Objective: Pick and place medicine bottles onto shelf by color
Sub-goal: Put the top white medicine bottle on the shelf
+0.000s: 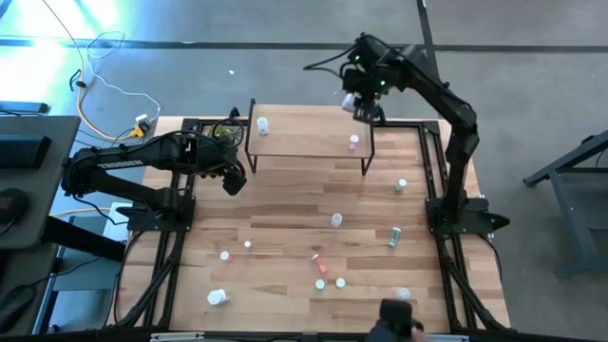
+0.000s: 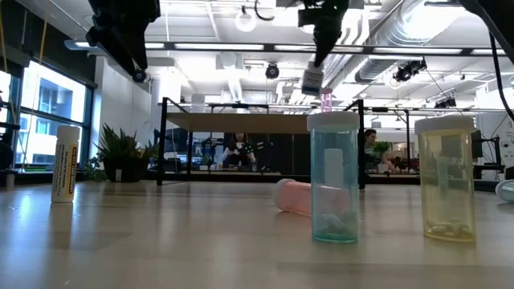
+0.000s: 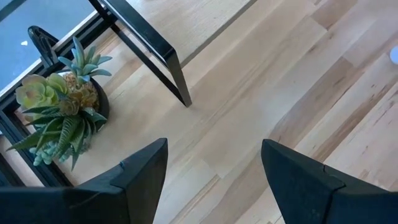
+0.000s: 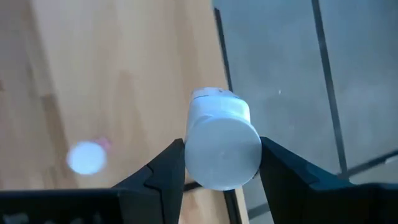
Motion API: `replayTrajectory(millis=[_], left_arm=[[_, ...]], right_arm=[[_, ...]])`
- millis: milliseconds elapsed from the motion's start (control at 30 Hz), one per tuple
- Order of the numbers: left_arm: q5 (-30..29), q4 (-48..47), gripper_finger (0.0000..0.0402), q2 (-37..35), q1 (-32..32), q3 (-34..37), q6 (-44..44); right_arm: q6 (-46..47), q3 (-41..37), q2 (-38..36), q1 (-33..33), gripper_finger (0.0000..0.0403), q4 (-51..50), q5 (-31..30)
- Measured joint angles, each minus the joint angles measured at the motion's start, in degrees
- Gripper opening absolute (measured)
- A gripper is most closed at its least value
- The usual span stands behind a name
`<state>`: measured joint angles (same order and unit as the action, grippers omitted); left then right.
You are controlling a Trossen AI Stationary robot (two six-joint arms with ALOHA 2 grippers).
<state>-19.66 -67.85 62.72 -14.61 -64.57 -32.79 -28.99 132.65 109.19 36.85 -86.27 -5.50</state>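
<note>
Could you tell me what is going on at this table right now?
The right gripper holds a white bottle above the right end of the shelf, where a pink bottle already stands; another white one stands at the left end. The left gripper hangs open and empty near the shelf's left leg, by the plant. More bottles lie scattered on the table.

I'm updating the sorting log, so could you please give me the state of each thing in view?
Right hand: shut on a white bottle, raised over the shelf's right end.
Left hand: open, empty, near the potted plant.
Shelf: carries a white bottle and a pink bottle.
Pink bottle on table: lying down.
</note>
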Motion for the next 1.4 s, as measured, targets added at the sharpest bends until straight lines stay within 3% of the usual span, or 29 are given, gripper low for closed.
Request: replayTrajectory(millis=[300,700,1400], left_arm=[[-0.19,0.09,0.0248,0.0,0.0,0.02,1.32],[0.09,0.22,0.0248,0.0,0.0,0.0,1.48],[1.27,0.19,0.0248,0.0,0.0,0.01,3.5]], right_arm=[[-0.02,-4.24,-0.02,4.81,0.0158,-1.98,1.84],[-4.09,-11.45,0.02,3.87,0.0158,-0.39,2.54],[-4.5,-11.68,1.25,3.2,0.0158,0.52,4.6]])
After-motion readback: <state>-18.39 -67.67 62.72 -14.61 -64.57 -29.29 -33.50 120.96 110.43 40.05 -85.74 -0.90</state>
